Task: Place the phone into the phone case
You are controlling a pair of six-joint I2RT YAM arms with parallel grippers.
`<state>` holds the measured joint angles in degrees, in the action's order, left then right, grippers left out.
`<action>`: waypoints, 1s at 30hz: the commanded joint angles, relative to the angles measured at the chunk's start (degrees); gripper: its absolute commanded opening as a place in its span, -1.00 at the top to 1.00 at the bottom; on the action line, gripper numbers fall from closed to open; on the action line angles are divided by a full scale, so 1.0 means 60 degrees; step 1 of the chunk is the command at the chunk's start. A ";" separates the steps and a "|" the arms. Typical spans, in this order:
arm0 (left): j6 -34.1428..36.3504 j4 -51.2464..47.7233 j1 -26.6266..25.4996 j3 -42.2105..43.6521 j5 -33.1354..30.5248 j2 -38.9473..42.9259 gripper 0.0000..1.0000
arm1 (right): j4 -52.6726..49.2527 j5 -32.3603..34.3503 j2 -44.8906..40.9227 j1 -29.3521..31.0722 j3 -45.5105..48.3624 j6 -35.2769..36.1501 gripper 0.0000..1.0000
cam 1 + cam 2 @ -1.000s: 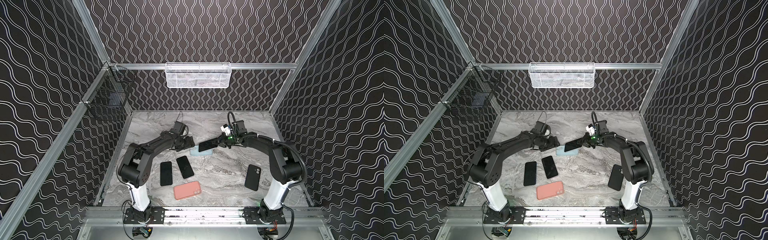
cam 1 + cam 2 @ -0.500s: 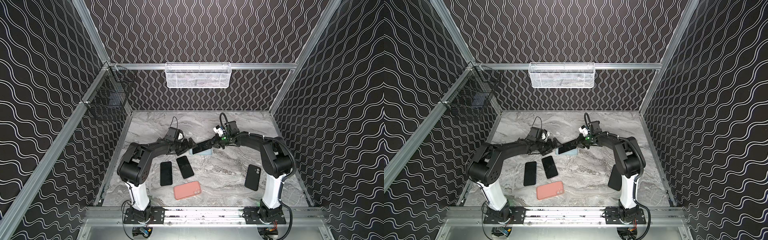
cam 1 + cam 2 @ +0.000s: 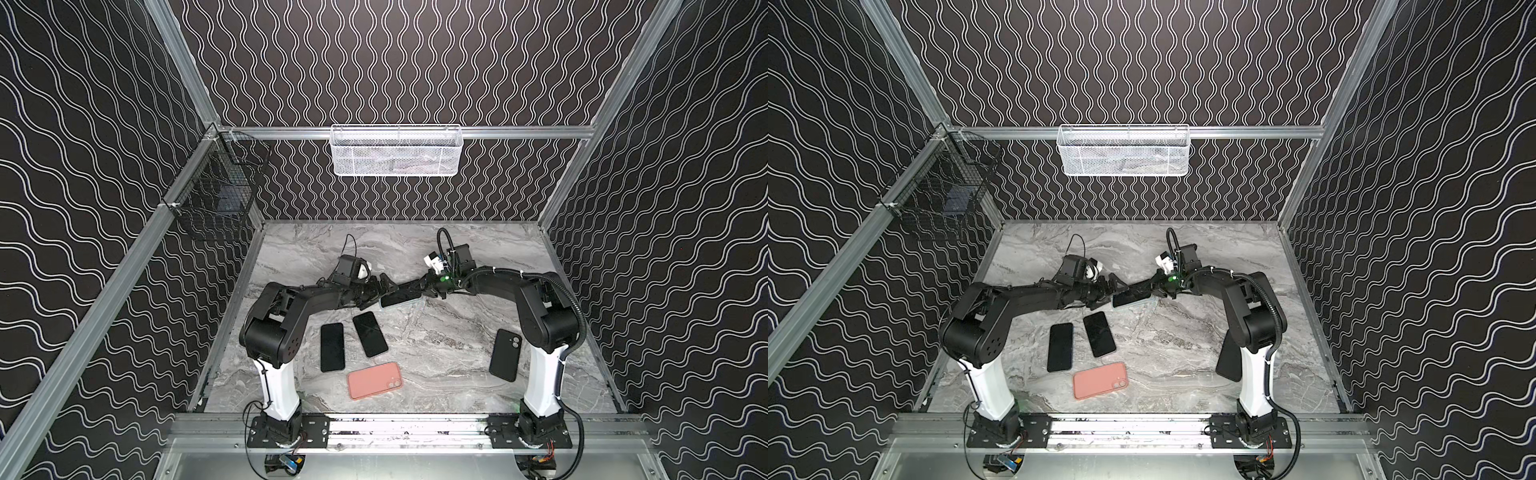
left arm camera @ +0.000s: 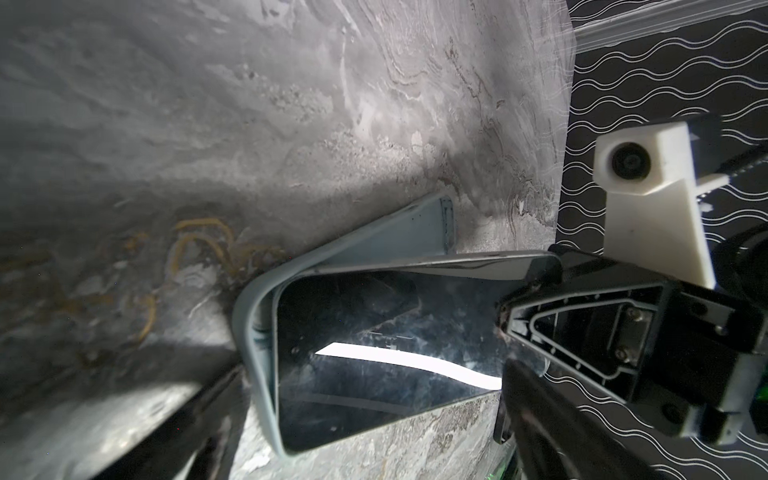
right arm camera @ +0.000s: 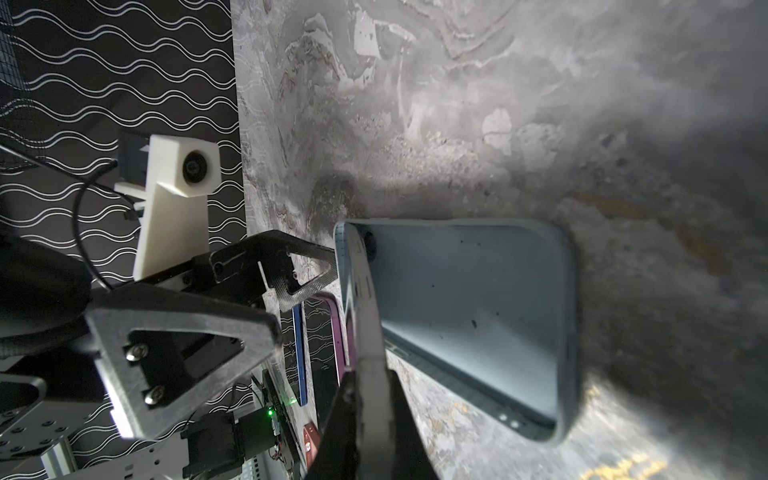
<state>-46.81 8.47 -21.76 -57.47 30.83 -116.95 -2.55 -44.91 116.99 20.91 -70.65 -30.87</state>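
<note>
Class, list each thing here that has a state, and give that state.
right gripper: shut on phone
phone: tilted, one end in light blue case
light blue case: flat, open side up
left gripper: open, beside the case
black phones: flat, screens up
pink case: flat, back up
black case: flat, back up

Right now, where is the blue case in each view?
In a top view: case near the centre, under the tilted phone.
In a top view: case likewise, under the phone.
Left wrist: case mid-picture, rim cupping the phone's end.
Right wrist: case large, open side showing, beside the phone's edge.
Shared landmark: the phone.
</note>
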 commanded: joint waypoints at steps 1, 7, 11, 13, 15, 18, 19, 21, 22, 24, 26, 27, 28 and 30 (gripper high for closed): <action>-0.0043 0.0214 -0.0060 -0.0114 0.0044 -0.0137 -0.97 | -0.1437 0.2085 0.0283 0.0101 -0.0019 0.0236 1.00; 0.0575 -0.0585 -0.0050 -0.0637 -0.0414 -0.0118 -0.97 | -0.1826 0.1986 0.0417 0.0148 -0.0309 0.0590 1.00; 0.0897 -0.0947 -0.0050 -0.1064 -0.0712 -0.0205 -0.97 | -0.1985 0.1838 0.0361 0.0148 -0.0310 0.0800 1.00; 0.0841 -0.0881 -0.0050 -0.1197 -0.0646 -0.0331 -0.97 | -0.2043 0.1820 0.0437 0.0145 -0.0358 0.0811 1.00; 0.0746 -0.0720 -0.0061 -0.1258 -0.0564 -0.0467 -0.97 | -0.2066 0.1747 0.0573 0.0148 -0.0447 0.0779 1.00; 0.0725 -0.0678 -0.0093 -0.1334 -0.0538 -0.0638 -0.97 | -0.1949 0.1735 0.0677 0.0148 -0.0503 0.0668 1.00; 0.0728 -0.0680 -0.0105 -0.1376 -0.0544 -0.0689 -0.97 | -0.1949 0.1753 0.0697 0.0148 -0.0514 0.0646 1.00; 0.0701 -0.0595 -0.0124 -0.1398 -0.0524 -0.0762 -0.97 | -0.1907 0.1771 0.0756 0.0148 -0.0515 0.0605 1.00; 0.0682 -0.0592 -0.0137 -0.1411 -0.0509 -0.0806 -0.97 | -0.1932 0.1797 0.0780 0.0148 -0.0529 0.0600 1.00; 0.0653 -0.0569 -0.0163 -0.1462 -0.0481 -0.0866 -0.97 | -0.1998 0.1877 0.0829 0.0148 -0.0573 0.0614 1.00; 0.0653 -0.0577 -0.0210 -0.1525 -0.0491 -0.0871 -0.97 | -0.2021 0.1956 0.0871 0.0148 -0.0588 0.0584 1.00; 0.0645 -0.0583 -0.0233 -0.1551 -0.0492 -0.0884 -0.97 | -0.2036 0.2030 0.0877 0.0148 -0.0588 0.0537 1.00; 0.0635 -0.0576 -0.0249 -0.1554 -0.0495 -0.0885 -0.97 | -0.2024 0.2084 0.0891 0.0148 -0.0588 0.0488 1.00; 0.0581 -0.0522 -0.0284 -0.1607 -0.0469 -0.0917 -0.97 | -0.1944 0.2136 0.0908 0.0148 -0.0560 0.0369 1.00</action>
<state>-42.87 3.99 -22.57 -66.61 24.08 -121.84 -4.84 -46.89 120.88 21.28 -74.83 -28.99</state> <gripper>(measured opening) 0.984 0.108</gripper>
